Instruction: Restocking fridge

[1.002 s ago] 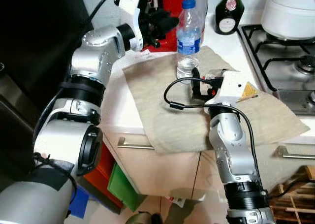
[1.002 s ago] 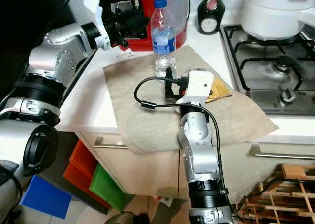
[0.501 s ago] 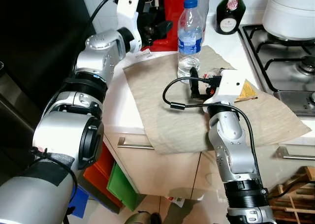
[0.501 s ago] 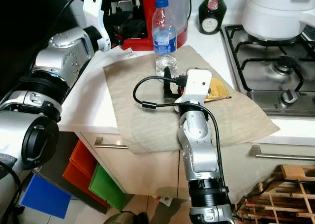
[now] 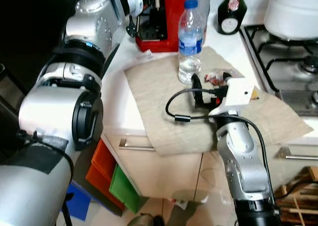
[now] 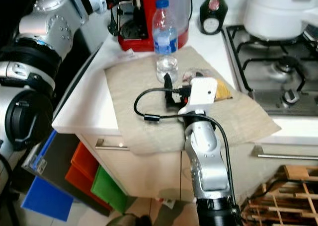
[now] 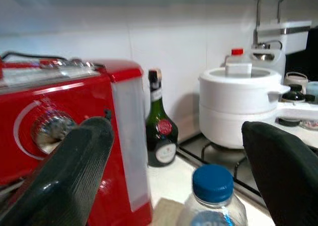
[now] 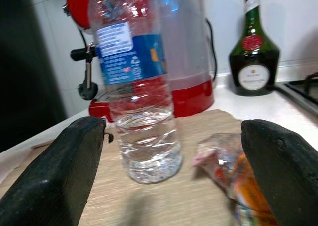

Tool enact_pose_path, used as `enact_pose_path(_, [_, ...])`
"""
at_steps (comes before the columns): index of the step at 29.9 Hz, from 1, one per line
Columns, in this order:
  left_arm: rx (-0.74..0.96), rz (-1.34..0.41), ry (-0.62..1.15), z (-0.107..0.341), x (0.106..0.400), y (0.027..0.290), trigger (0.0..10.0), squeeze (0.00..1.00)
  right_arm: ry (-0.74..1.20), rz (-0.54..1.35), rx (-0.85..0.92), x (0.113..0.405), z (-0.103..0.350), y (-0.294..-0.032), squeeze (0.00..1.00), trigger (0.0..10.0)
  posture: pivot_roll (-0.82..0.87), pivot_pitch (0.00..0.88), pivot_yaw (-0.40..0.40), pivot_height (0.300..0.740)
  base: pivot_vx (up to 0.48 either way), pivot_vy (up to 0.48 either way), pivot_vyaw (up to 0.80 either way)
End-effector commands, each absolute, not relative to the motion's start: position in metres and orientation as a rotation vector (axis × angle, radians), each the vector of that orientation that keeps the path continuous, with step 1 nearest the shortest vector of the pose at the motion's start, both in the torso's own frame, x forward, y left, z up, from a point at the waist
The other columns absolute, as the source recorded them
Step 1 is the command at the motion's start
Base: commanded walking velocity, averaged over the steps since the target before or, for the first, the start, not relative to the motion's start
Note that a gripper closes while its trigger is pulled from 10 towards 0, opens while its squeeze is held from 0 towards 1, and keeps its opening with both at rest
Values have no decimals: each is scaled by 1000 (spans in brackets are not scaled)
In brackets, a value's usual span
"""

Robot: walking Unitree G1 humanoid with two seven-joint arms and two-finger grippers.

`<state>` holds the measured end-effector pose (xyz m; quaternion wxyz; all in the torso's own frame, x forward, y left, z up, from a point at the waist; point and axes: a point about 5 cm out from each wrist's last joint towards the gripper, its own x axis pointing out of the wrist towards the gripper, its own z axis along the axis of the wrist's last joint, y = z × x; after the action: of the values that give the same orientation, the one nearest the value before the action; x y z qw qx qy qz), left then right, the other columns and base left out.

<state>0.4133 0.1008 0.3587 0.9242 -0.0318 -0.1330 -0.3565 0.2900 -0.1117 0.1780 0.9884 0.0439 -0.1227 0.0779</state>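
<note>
A clear water bottle with a blue cap and blue label stands upright on a beige cloth on the counter. My right gripper is open and low over the cloth, just in front of the bottle's base, with the bottle between and beyond its fingers and not touched. A crinkled snack packet lies by one right finger. My left gripper is open and held high beside the red coffee machine. It points about level over the bottle's cap and holds nothing.
A green glass bottle stands behind the water bottle. A gas hob with a white pot is at the right. Below the counter edge are drawer handles, coloured bins and a wooden rack.
My left arm has swung up and back, carrying its gripper higher beside the coffee machine. The right gripper stays open by the bottle's base.
</note>
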Motion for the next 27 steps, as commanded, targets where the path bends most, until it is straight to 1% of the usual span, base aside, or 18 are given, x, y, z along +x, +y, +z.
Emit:
enact_pose_path(1, [-66,-718,-291,370,413,102,10000,1000,-256,162,89,284,183,-108,0,10000,-88,10,213,740,0,0,0])
enact_pose_path(5, [-67,-757,-253,363,413,93,10000,1000,-238,149,93,276,181,-109,0,10000,-99,29,219,740,0,0,0])
enact_pose_path(8, [-73,-775,-230,357,414,88,10000,1000,-227,146,95,272,179,-108,0,10000,-105,39,219,740,0,0,0])
enact_pose_path(10, [-98,-790,-220,354,413,86,10000,1000,-218,148,91,269,178,-108,0,10000,-112,62,213,740,0,0,0])
enact_pose_path(12, [-109,-789,-218,353,414,85,10000,1000,-215,149,90,268,178,-108,0,10000,-112,62,213,740,0,0,0])
enact_pose_path(13, [-118,-795,-221,353,413,85,10000,1000,-209,149,89,265,179,-108,0,10000,-116,84,203,740,0,0,0])
enact_pose_path(18, [-134,-801,-221,353,413,83,10000,1000,-181,162,85,259,177,-107,0,10000,-111,127,183,740,0,0,0])
enact_pose_path(19, [-135,-793,-217,352,414,84,10000,945,-176,165,85,258,176,-107,0,10000,-110,133,180,740,0,0,0])
enact_pose_path(20, [-137,-785,-216,351,414,85,10000,0,-173,168,84,258,176,-107,0,10000,-108,141,177,740,0,0,0])
enact_pose_path(25, [-128,-755,-169,338,417,90,10000,0,-160,187,89,258,178,-103,0,10000,-92,186,169,740,0,0,0])
enact_pose_path(27, [-128,-756,-162,336,417,90,10000,0,-153,187,91,258,178,-102,0,10000,-89,188,169,740,0,0,0])
